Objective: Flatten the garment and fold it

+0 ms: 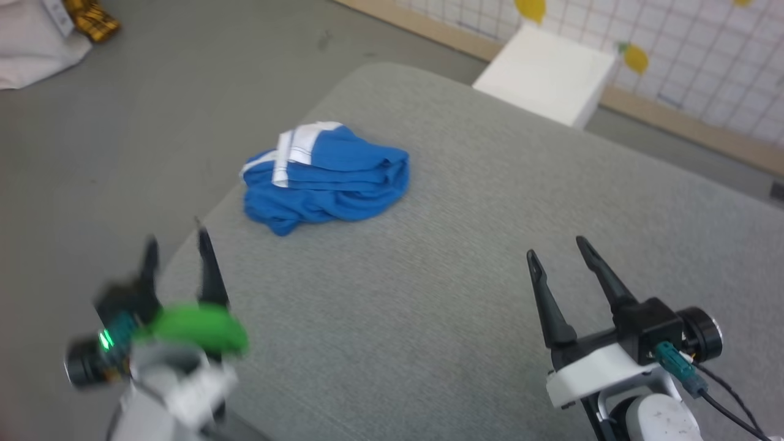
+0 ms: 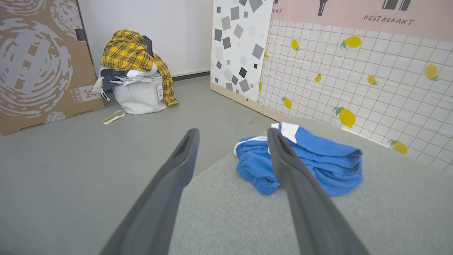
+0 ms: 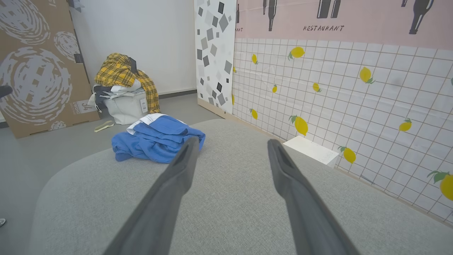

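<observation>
You are looking at a grey fabric-covered counter [image 1: 459, 306] with rounded corners, standing on a grey floor. Beyond its far edge there is a backdrop of white tiles printed with lemons [image 3: 336, 81], topped by a pink band reading "RESTAURANT". Off the counter's left side you can see a large cardboard panel [image 2: 35, 60] with pale swirl prints leaning against the wall. Next to it is a heap of clothes [image 2: 131, 71], with a yellow plaid shirt draped over a white bag.

The garment [image 1: 324, 177] lies bunched on the counter against its left edge, toward the far-left corner. It is a crumpled bright blue mound in several loose folds, with white striping on the side that faces the far edge. No print can be made out on it.

A white box [image 1: 545, 73] sits on the floor between the counter's far edge and the lemon backdrop.

Your left end effector [image 1: 176, 237] hangs over the counter's near-left edge, blurred in the head view. Its two dark fingers are spread and released, with nothing between them, and it is well apart from the garment. Your right end effector [image 1: 556, 246] is over the near-right part of the counter. It is likewise released and empty, with bare grey fabric showing between its fingers.
</observation>
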Robot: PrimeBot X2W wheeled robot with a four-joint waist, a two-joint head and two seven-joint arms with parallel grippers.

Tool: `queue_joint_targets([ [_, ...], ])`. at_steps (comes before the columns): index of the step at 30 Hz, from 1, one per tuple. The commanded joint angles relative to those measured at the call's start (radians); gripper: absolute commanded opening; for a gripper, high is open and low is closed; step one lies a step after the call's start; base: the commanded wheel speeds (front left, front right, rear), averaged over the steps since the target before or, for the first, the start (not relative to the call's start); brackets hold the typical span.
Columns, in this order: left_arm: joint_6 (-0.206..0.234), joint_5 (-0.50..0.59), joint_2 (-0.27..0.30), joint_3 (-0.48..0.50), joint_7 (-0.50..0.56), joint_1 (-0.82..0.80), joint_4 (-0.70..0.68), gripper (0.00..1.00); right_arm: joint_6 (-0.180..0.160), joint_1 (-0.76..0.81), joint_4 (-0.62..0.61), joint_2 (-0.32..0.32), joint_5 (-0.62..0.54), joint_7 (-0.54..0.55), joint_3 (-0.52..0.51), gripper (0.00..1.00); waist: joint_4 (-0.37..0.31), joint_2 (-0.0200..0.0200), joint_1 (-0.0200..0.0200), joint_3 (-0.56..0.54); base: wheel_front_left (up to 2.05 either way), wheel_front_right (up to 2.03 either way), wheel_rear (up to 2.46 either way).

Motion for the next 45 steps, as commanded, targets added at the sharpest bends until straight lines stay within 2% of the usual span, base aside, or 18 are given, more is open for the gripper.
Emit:
queue_joint_targets([
  [1, -0.003, -0.025, 0.003, 0.016, 0.013, -0.063, 0.022, 1.0, 0.006, -0.018, -0.012, -0.001, -0.013, 0.005, 0.001, 1.0, -0.066, 0.0, -0.0001, 0.072, 0.0, 0.0, 0.0],
  [7, -0.025, -0.104, 0.052, 0.076, 0.101, -0.284, 0.16, 1.0, 0.006, -0.05, -0.043, -0.002, -0.046, 0.024, 0.007, 1.0, -0.16, 0.0, -0.0001, 0.196, 0.0, 0.0, 0.0],
  [14, -0.029, -0.187, 0.123, 0.124, 0.311, -0.502, 0.331, 1.0, 0.006, -0.094, -0.085, -0.02, -0.058, 0.035, 0.012, 1.0, -0.255, 0.0, -0.0001, 0.352, 0.0, 0.0, 0.0],
  [17, -0.011, -0.22, 0.151, 0.148, 0.408, -0.56, 0.39, 1.0, 0.006, -0.114, -0.095, -0.026, -0.053, 0.035, 0.02, 1.0, -0.295, 0.0, -0.0001, 0.403, 0.0, 0.0, 0.0],
  [22, 0.042, -0.251, 0.214, 0.188, 0.554, -0.605, 0.456, 1.0, 0.006, -0.166, -0.107, -0.027, -0.037, 0.023, 0.033, 1.0, -0.368, 0.0, -0.0001, 0.49, 0.0, 0.0, 0.0],
  [30, 0.139, -0.276, 0.23, 0.218, 0.706, -0.562, 0.473, 1.0, 0.006, -0.192, -0.111, -0.028, -0.027, 0.003, 0.013, 1.0, -0.419, 0.0, -0.0001, 0.568, 0.0, 0.0, 0.0],
  [36, 0.176, -0.288, 0.23, 0.217, 0.808, -0.501, 0.449, 1.0, 0.006, -0.196, -0.085, -0.028, -0.009, -0.014, 0.013, 1.0, -0.433, 0.0, -0.0001, 0.55, 0.0, 0.0, 0.0],
  [37, 0.175, -0.292, 0.231, 0.216, 0.822, -0.492, 0.441, 0.93, 0.006, -0.197, -0.081, -0.028, -0.006, -0.017, 0.014, 1.0, -0.434, 0.0, -0.0001, 0.542, 0.0, 0.0, 0.0],
  [38, 0.167, -0.294, 0.235, 0.216, 0.826, -0.481, 0.425, 0.31, 0.006, -0.197, -0.075, -0.028, -0.001, -0.02, 0.014, 1.0, -0.434, 0.0, -0.0001, 0.529, 0.0, 0.0, 0.0],
  [39, 0.162, -0.291, 0.244, 0.218, 0.813, -0.473, 0.411, 0.0, 0.006, -0.197, -0.07, -0.028, 0.003, -0.023, 0.014, 1.0, -0.435, 0.0, -0.0001, 0.517, 0.0, 0.0, 0.0],
  [41, 0.161, -0.277, 0.262, 0.234, 0.733, -0.458, 0.371, 0.0, 0.006, -0.193, -0.06, -0.028, 0.012, -0.029, 0.014, 1.0, -0.435, 0.0, -0.0001, 0.484, 0.0, 0.0, 0.0],
  [45, 0.164, -0.222, 0.297, 0.272, 0.473, -0.436, 0.305, 0.0, 0.006, -0.175, -0.032, -0.028, 0.035, -0.041, 0.009, 1.0, -0.434, 0.0, -0.0001, 0.394, 0.0, 0.0, 0.0],
])
